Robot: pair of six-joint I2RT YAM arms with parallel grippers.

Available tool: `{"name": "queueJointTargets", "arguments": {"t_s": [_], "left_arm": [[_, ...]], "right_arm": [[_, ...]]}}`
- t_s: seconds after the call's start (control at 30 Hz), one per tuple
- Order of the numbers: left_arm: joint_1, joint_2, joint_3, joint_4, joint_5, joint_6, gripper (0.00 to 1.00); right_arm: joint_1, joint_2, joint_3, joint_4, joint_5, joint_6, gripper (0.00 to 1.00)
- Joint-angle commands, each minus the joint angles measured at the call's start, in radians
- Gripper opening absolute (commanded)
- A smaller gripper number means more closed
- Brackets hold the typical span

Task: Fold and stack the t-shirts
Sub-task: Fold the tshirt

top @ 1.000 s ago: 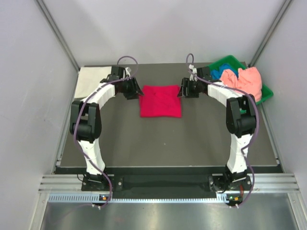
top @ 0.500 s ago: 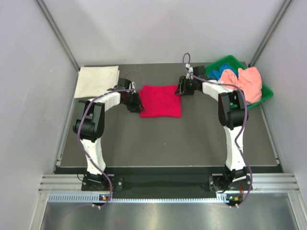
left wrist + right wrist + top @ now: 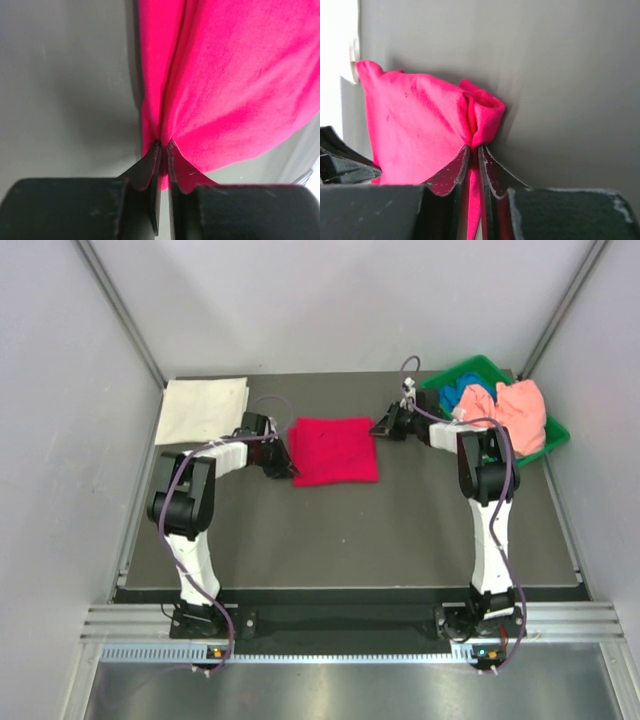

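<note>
The crimson-red t-shirt (image 3: 335, 450) lies folded as a rough square on the dark table. My left gripper (image 3: 288, 469) is shut on its near left corner; in the left wrist view the jaws (image 3: 163, 145) pinch a ridge of red cloth (image 3: 235, 75). My right gripper (image 3: 381, 428) is shut on the far right corner, where the red cloth (image 3: 415, 125) bunches between the fingertips (image 3: 474, 148). A white t-shirt (image 3: 203, 410) lies folded flat at the far left. The salmon-pink t-shirt (image 3: 515, 410) and the blue t-shirt (image 3: 468, 395) lie crumpled in the bin.
A green plastic bin (image 3: 478, 364) stands at the far right corner of the table, just behind the right arm. Grey walls close in the back and both sides. Both arms reach low over the table (image 3: 350, 530) from the near edge.
Both grippers have gone from open to shut on the red t-shirt. The left one slid down to the near left corner; the right one settled at the far right corner.
</note>
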Motion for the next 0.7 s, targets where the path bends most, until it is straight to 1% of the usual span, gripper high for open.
{"name": "queueJointTargets", "arguments": {"t_s": [0.0,0.03,0.07,0.13,0.17,0.2,0.23,0.27,0.33,0.4,0.43,0.47,0.53,0.67], "left_arm": [[-0.021,-0.045,-0.113,-0.053,-0.012,-0.045,0.16],[-0.024,-0.069,-0.131,-0.053,-0.015,-0.065,0.19],[-0.027,-0.092,-0.167,-0.053,-0.018,-0.074,0.23],[-0.030,-0.152,-0.202,-0.052,-0.013,-0.096,0.31],[-0.030,-0.186,-0.208,-0.053,-0.015,-0.100,0.34],[-0.029,-0.198,-0.211,-0.056,-0.018,-0.099,0.40],[-0.029,-0.209,-0.202,-0.072,-0.027,-0.094,0.46],[-0.029,-0.215,-0.192,-0.084,-0.033,-0.085,0.54],[-0.027,-0.206,-0.132,-0.105,-0.032,-0.032,0.64],[-0.027,-0.171,-0.080,-0.125,-0.013,0.033,0.66],[-0.026,-0.156,-0.022,-0.135,-0.016,0.045,0.66],[-0.026,-0.128,0.003,-0.148,-0.038,0.055,0.66],[-0.021,-0.103,0.057,-0.142,-0.050,0.071,0.68],[-0.012,0.011,0.157,-0.139,-0.058,0.099,0.69]], "right_arm": [[-0.008,-0.044,-0.117,0.106,-0.021,0.013,0.10],[-0.010,-0.072,-0.158,0.134,-0.026,0.013,0.11],[-0.008,-0.097,-0.219,0.169,-0.030,0.010,0.15],[-0.010,-0.152,-0.255,0.163,-0.035,-0.008,0.22],[-0.010,-0.169,-0.279,0.154,-0.029,-0.024,0.30],[-0.011,-0.195,-0.287,0.142,-0.023,-0.036,0.34],[-0.012,-0.207,-0.289,0.108,-0.023,-0.048,0.38],[-0.012,-0.217,-0.290,0.090,-0.026,-0.070,0.46],[-0.012,-0.244,-0.287,0.029,-0.035,-0.091,0.52],[-0.008,-0.270,-0.298,0.005,-0.032,-0.108,0.58],[-0.007,-0.281,-0.306,0.001,-0.026,-0.114,0.59],[-0.004,-0.293,-0.319,-0.016,-0.020,-0.128,0.62],[0.002,-0.304,-0.336,-0.044,-0.001,-0.145,0.62],[0.007,-0.338,-0.388,-0.038,0.010,-0.148,0.62]]}}
